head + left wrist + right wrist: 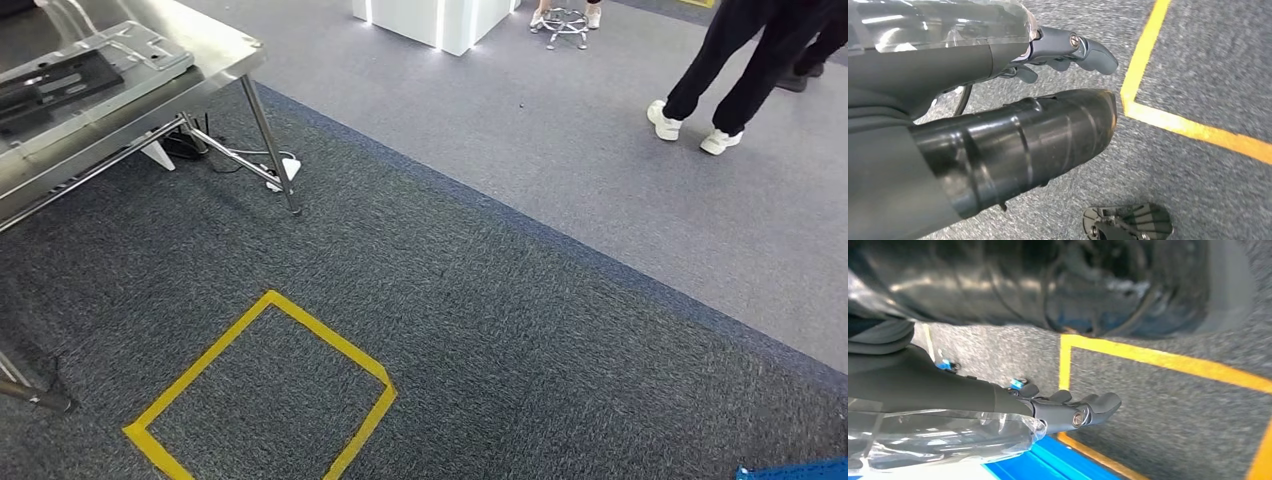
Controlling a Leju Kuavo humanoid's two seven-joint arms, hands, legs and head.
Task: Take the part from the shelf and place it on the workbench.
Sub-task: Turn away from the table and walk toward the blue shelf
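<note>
A: Status of the hands at that frame?

B: Both arms hung at the robot's sides. Left hand (pixel 1068 50) pointed at the carpet (pixel 520 330), fingers (pixel 1095 54) loosely curled, nothing in them. Right hand (pixel 1068 410) the same: fingers (pixel 1105 402) slightly bent, not closed on anything. My read: arms parked low for walking, not for a grasp.

A: Where was the part?

B: Couldn't tell. Only a corner of the blue shelf in the head view. The steel tabletop (pixel 215 50) sat at the upper left with a grey stamped metal panel (pixel 90 70) lying flat on it. Whether that panel was a task part, I couldn't say.

A: Floor markings?

B: Yellow tape square (pixel 265 390) on the carpet just ahead of the robot, beside the tabletop's leg (pixel 270 135). Probably a standing mark, so the robot stops within reach of the surface. The blue shelf's edge (pixel 1048 460) showed near the right hand.

A: Anything nearby?

B: A person's legs (pixel 745 70) well apart, on the lighter floor. Judged stage: robot in transit, pick not yet done.
</note>
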